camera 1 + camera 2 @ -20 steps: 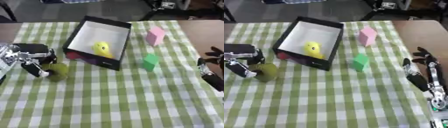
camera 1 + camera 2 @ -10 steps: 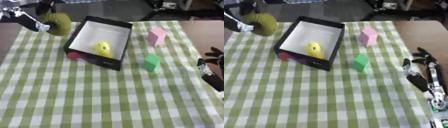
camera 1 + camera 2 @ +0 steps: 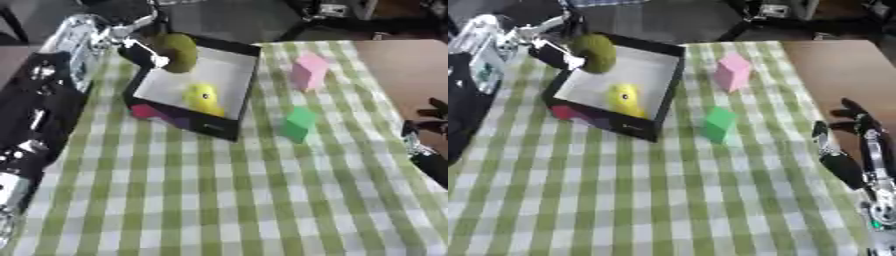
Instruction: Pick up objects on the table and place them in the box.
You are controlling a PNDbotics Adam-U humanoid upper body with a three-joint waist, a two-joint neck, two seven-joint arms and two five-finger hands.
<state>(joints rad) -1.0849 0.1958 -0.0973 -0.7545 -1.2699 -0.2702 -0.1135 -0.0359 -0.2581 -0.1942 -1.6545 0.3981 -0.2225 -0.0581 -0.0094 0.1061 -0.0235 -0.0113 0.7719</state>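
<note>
My left hand (image 3: 144, 42) is shut on an olive-green round object (image 3: 178, 51) and holds it above the far left corner of the black box (image 3: 234, 107). Inside the box, on its white floor, lies a yellow object (image 3: 204, 98). On the green checked cloth to the right of the box stand a pink block (image 3: 308, 72) and a green block (image 3: 297, 124). A red and purple thing (image 3: 150, 112) shows against the box's near left outer wall. My right hand (image 3: 852, 150) rests open at the right edge, fingers up, holding nothing.
The left arm (image 3: 48, 105) runs along the left side over the cloth. Bare brown table (image 3: 398, 65) lies to the right of the cloth. Dark chair legs and equipment (image 3: 332, 15) stand beyond the far edge.
My left hand has carried the olive-green object from the left of the box to above the box's far left corner. The camera has barely shifted. The right hand stays still.
</note>
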